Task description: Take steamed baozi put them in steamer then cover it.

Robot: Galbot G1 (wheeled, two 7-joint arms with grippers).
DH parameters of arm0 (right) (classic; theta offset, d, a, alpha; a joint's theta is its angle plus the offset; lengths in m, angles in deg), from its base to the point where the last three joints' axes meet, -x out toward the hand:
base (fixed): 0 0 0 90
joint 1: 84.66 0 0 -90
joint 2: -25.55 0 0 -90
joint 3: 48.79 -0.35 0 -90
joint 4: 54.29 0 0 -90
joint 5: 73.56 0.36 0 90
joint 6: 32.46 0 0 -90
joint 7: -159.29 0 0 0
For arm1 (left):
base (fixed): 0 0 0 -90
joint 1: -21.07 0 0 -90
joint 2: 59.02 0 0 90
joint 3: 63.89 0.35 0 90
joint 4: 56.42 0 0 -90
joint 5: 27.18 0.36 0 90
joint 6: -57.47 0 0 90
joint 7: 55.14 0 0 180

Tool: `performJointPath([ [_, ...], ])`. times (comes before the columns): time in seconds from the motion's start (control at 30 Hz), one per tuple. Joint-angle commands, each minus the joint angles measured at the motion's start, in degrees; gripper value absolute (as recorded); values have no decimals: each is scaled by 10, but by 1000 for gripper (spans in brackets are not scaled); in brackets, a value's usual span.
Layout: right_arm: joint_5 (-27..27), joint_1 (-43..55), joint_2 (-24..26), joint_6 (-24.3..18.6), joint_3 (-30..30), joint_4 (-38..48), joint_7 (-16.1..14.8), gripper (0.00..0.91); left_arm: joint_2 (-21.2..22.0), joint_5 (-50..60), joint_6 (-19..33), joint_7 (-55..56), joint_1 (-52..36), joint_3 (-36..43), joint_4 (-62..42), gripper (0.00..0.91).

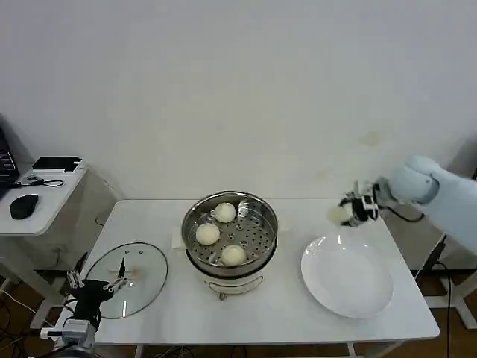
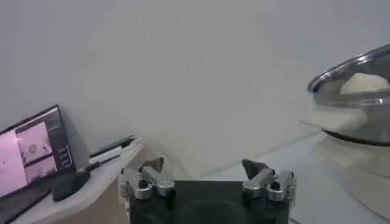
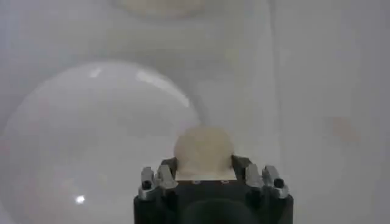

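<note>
The round, shiny stainless-steel steamer (image 1: 229, 237) stands on its white base at the middle of the white table (image 1: 276, 313). On its perforated metal tray lie three small, smooth, cream-white steamed baozi (image 1: 208, 234), one toward the wall, one toward the robot's left and one nearest the robot, each apart from the others. From the left wrist view the steamer's bright rim (image 2: 350, 72) shows with one pale bun rising above it.

The fourth baozi (image 1: 339, 215) is off the table, gripped between the fingers of the right gripper (image 1: 347, 211), which hangs above the table's far right part, beyond the flat, round, glossy white plate (image 1: 347, 277). In the right wrist view the round bun (image 3: 203, 150) sits snugly between the two closed-in fingers (image 3: 159, 178), with the bare plate (image 3: 91, 140) below it.

The round clear glass cover (image 1: 141, 277), with a thin metal rim and a white handle in its middle, lies flat on the table to the steamer's left. The left gripper (image 1: 95, 283) hovers well above the cover's near edge, its two metal fingers (image 2: 149, 179) spread wide and holding nothing.
</note>
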Motion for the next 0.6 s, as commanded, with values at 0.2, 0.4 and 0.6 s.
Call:
performJointPath([
  [0.2, 285, 201, -215, 142, 168, -18, 118, 635, 6, 0, 0, 0, -5, -1, 1, 907],
  [0.4, 368, 174, -283, 195, 176, 1, 164, 645, 12, 0, 0, 0, -7, -3, 2, 907],
  [0.6, 359, 136, -311, 196, 179, 23, 186, 645, 13, 0, 1, 0, -6, -5, 1, 907],
])
